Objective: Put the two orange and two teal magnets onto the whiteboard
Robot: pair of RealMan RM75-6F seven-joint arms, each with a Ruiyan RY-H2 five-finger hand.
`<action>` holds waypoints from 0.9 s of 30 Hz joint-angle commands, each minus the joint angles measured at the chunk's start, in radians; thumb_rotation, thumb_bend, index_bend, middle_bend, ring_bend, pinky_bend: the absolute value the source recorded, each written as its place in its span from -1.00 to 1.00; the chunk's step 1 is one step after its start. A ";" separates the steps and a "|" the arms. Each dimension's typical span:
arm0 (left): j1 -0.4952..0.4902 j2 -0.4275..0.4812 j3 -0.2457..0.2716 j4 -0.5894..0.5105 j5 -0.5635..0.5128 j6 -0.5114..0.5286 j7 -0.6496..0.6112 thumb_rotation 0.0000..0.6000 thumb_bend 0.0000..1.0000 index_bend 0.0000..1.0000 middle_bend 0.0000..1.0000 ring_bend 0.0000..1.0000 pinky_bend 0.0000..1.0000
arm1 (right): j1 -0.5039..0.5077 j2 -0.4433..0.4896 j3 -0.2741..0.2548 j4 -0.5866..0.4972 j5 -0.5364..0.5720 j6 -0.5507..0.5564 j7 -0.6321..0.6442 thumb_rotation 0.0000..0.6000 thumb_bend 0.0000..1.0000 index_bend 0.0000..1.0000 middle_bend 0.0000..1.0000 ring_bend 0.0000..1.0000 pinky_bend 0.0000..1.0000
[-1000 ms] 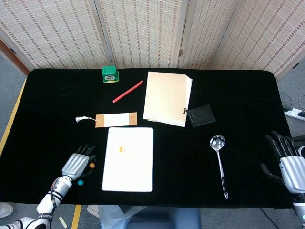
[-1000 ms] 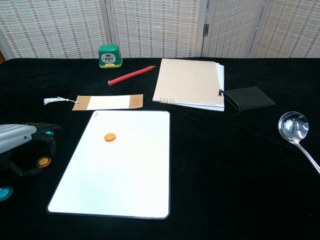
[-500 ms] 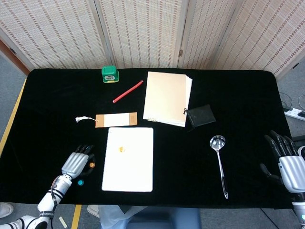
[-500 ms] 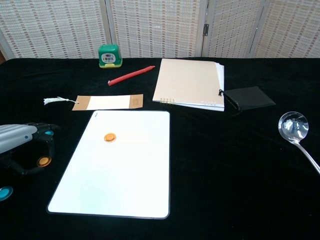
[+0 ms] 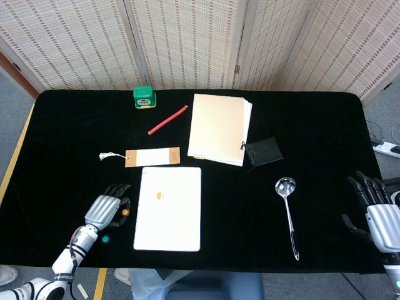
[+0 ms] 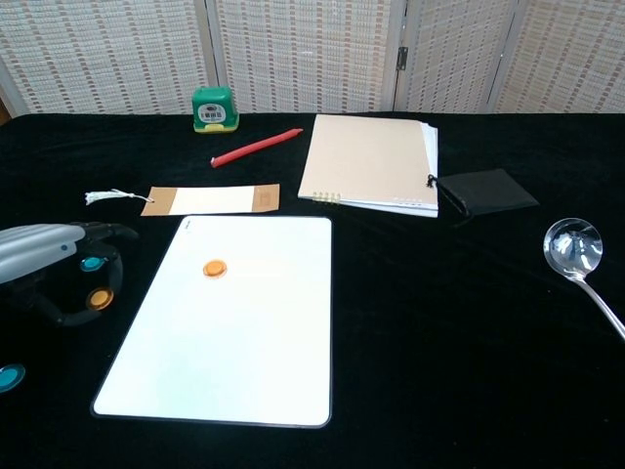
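Table: I see a table [image 5: 312,125] with a black cloth, and everything lies on it.
Whiteboard: the whiteboard [image 6: 234,342] lies flat near my front edge, a little left of the middle.
Notebook: a beige notebook [image 6: 371,161] lies behind the whiteboard, toward the right, and a black pouch [image 6: 485,191] touches its right side.
Left hand: my left hand [image 6: 44,264] is low over the cloth, just left of the whiteboard. The index finger curves down toward the thumb and the others are stretched forward, with the thumb curved under them. An orange magnet [image 6: 99,299] shows at the thumb tip, but I cannot tell if it is pinched or only lies under the hand.
Right hand: my right hand [image 5: 378,209] is at the far right edge in the head view. Its fingers are straight, a little apart, and hold nothing.
Spoon: a metal spoon [image 5: 287,209] lies right of the whiteboard, well apart from it.
Bookmark: a paper bookmark [image 6: 210,199] with a white tassel lies just behind the whiteboard.
Pencil: a red pencil [image 6: 257,148] lies behind the bookmark.
Green box: a small green box [image 6: 214,108] stands near the back edge.
Magnets: one orange magnet on the whiteboard [image 6: 214,268] sits in its upper left part. One teal magnet [image 6: 91,262] shows under my left fingers. Another teal magnet on the cloth [image 6: 10,377] lies near the front left, apart from the whiteboard.
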 commanded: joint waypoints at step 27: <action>-0.201 -0.116 -0.127 0.076 -0.255 -0.182 0.169 1.00 -0.20 0.00 -0.79 -1.00 -1.00 | -0.008 -0.008 0.003 0.034 0.017 0.003 0.038 1.00 -0.26 -1.00 -1.00 -1.00 -1.00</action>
